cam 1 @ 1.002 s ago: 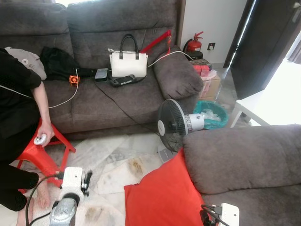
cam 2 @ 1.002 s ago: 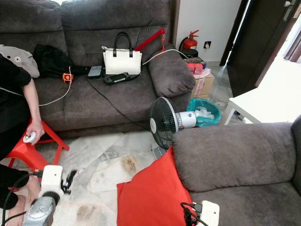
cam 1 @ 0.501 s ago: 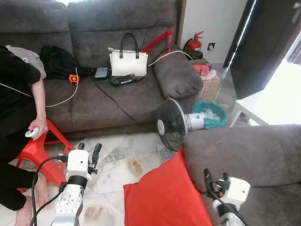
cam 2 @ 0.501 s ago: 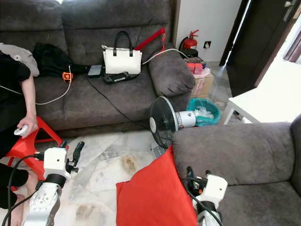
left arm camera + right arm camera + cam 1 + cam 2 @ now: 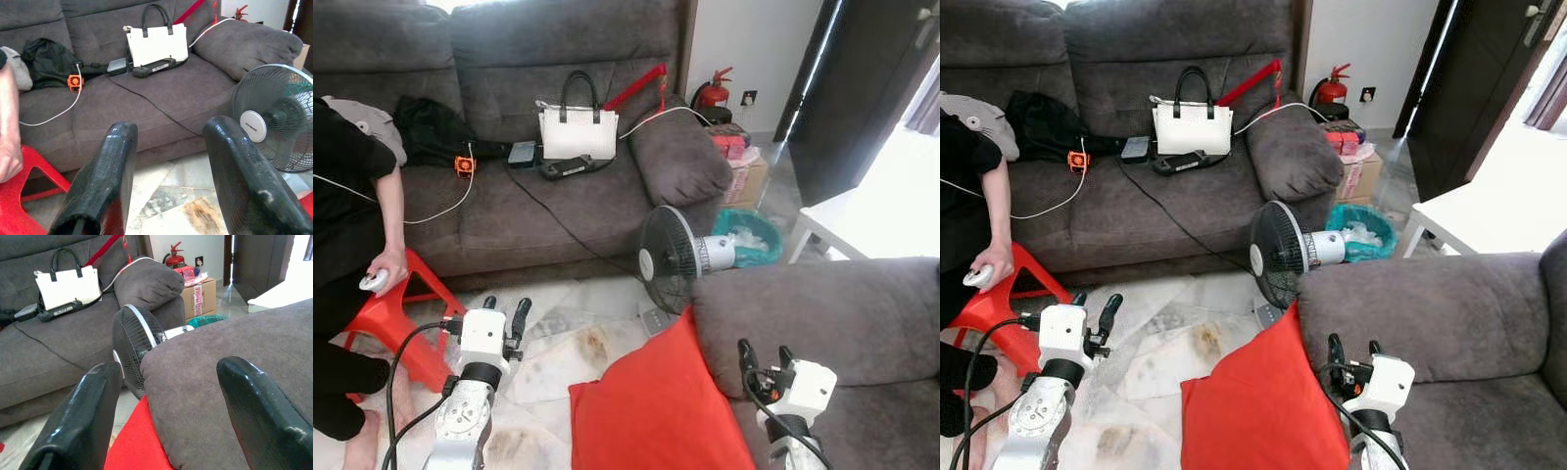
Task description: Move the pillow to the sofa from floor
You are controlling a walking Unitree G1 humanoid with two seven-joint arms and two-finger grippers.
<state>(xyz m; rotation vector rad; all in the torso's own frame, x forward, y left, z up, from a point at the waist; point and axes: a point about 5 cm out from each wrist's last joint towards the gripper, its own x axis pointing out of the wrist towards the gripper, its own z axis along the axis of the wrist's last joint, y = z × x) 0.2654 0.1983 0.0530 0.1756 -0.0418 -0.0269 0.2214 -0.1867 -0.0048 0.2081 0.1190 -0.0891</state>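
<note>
1. Writing: the fan (image 5: 677,259) carries a small dark mark on its white hub, too small for me to read. The carton (image 5: 198,297) beside the far sofa arm has red printed tape, also illegible.
2. Task item: the red pillow (image 5: 651,411) stands on the floor (image 5: 573,343), leaning against the arm of the near sofa (image 5: 822,318).
3. My left pincer (image 5: 502,314) is raised over the floor tiles, fingers spread apart, gripping nothing.
4. My right pincer (image 5: 762,353) is raised in front of the near sofa arm just beside the pillow, fingers wide apart, empty.
5. Surroundings: the far sofa (image 5: 558,211) carries a white handbag (image 5: 578,128), a black cable and dark clothing. A person's hand (image 5: 384,269) holds a small white object above a red stool (image 5: 396,318).
6. A fire extinguisher (image 5: 717,89) stands by the wall; a teal bin (image 5: 751,235) sits behind the fan.
7. The right wrist view shows the carton's tape closer than the head views do.
</note>
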